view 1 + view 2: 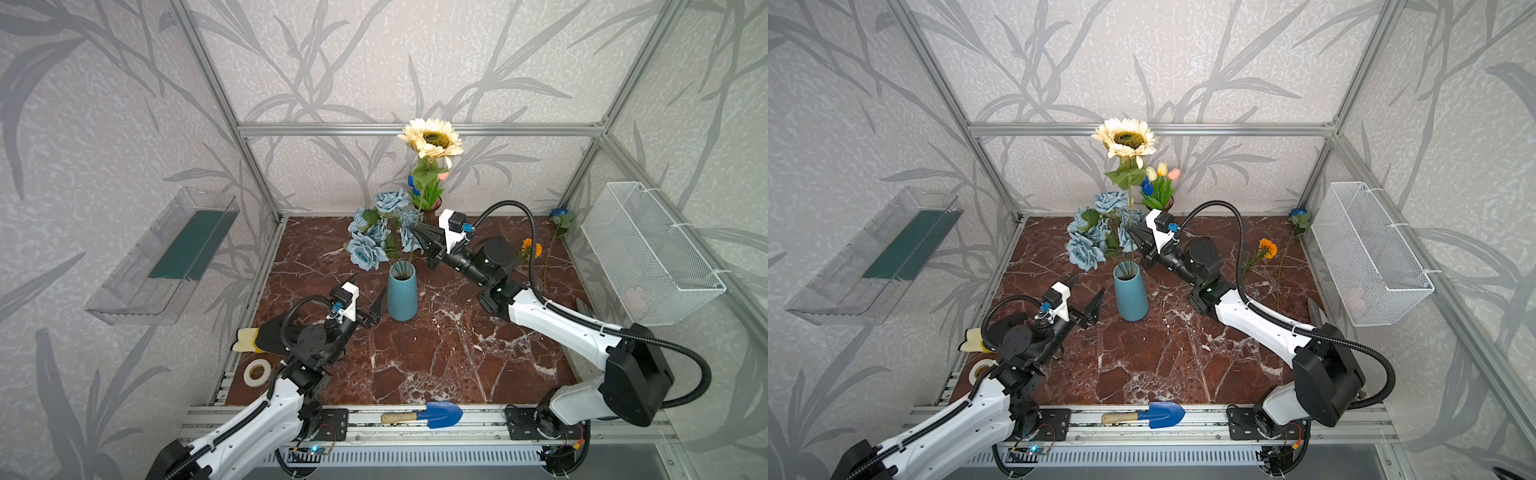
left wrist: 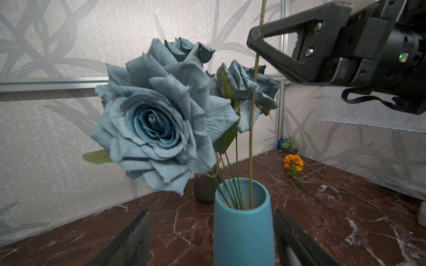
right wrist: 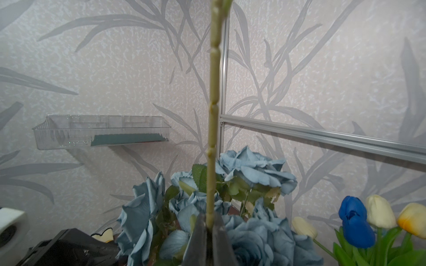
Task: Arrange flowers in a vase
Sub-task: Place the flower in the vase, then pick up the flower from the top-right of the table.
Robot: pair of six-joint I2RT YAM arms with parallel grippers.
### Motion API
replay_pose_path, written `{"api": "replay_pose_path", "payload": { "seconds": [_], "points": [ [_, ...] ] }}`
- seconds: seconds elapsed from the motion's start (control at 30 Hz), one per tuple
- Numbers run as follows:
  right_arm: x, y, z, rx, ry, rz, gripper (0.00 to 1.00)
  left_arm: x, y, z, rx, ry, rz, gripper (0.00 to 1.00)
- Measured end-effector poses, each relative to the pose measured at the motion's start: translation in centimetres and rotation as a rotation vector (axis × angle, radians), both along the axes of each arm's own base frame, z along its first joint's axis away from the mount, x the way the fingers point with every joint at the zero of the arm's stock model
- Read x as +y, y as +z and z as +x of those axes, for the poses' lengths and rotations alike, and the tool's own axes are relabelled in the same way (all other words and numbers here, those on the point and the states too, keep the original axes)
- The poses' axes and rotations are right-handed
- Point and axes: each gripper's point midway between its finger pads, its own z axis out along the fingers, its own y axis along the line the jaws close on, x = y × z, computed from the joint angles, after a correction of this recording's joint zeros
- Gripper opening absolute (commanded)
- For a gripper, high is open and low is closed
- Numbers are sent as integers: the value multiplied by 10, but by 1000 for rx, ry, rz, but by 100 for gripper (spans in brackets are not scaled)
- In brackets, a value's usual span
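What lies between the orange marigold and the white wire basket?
The deep blue rose, its long stem lying on the tabletop between marigold and basket, in both top views.

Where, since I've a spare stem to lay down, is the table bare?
Free: the table front, from vase to trowel; also the strip between roses and left wall. Crowded: around the vase, where the right gripper grips the sunflower stem and the left gripper stands open; marigold and blue rose lie at right.

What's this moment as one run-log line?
right tool: shut on sunflower stem | stem: reaches into blue vase | left tool: open, beside vase
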Motion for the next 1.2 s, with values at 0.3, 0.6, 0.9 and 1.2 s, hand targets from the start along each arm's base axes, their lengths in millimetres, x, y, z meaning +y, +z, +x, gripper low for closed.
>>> {"api": "replay_pose_path", "payload": {
  "seconds": [0.3, 0.6, 0.9, 1.2],
  "points": [
    [12, -50, -14, 69, 81, -91, 22, -1, -5, 3, 15, 2, 10, 83],
    [6, -70, -14, 130, 40, -159, 48, -3, -11, 5, 32, 3, 21, 83],
    [-34, -22, -43, 8, -28, -141, 60, -3, -11, 6, 32, 4, 21, 83],
    [-158, -26, 29, 149, -432, -44, 64, 9, -10, 9, 37, 67, -17, 86]
  ]
}}
